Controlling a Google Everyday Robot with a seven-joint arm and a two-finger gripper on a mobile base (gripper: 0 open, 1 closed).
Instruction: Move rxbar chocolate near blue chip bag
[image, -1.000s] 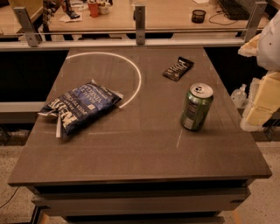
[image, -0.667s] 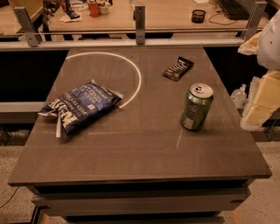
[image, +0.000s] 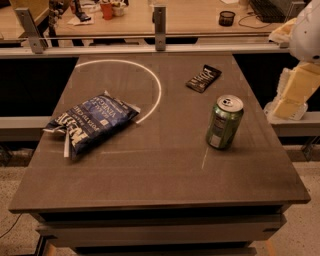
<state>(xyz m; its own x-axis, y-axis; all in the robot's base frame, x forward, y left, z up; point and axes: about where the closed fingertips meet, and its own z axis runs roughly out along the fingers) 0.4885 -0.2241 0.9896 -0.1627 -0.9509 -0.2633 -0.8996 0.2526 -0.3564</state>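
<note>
**Snack bar far right on the bench, chip bag at left, pincer off the right side**

Bench (image: 165, 175): flat rectangular top, dark brown-grey and matte, with stacked slab edges showing along the front. A thin white arc (image: 156, 82) curves over the far-left part. Its lower end stops just beside the bag's right corner.

Snack bar (image: 203, 78): small flat black rectangle with a slightly glossy wrapper and white lettering. It lies flat and askew in the far-right part of the bench, outside the arc. Nothing touches it. It is well apart from the chip bag, with the arc line running between the two.

Chip bag (image: 92, 122): large, dark blue crinkled foil with white lettering and pale crimped ends. It lies flat on a diagonal at the left side, puffed in the middle, with one crimped end near the left edge.

Soda can (image: 224, 122): green metal cylinder with a silver lid and pull tab. It stands upright on the right side, nearer the front than the snack bar and apart from it.

Pincer (image: 292, 92): cream-coloured and blocky, at the right edge of view beyond the bench's right side. It is not over the top and touches none of the things. Its jaws are apart. A rounded white arm part (image: 307, 35) sits above it.

A grey metal rail (image: 100, 50) runs along the far edge, with an upright post (image: 159, 20) on it.
</note>
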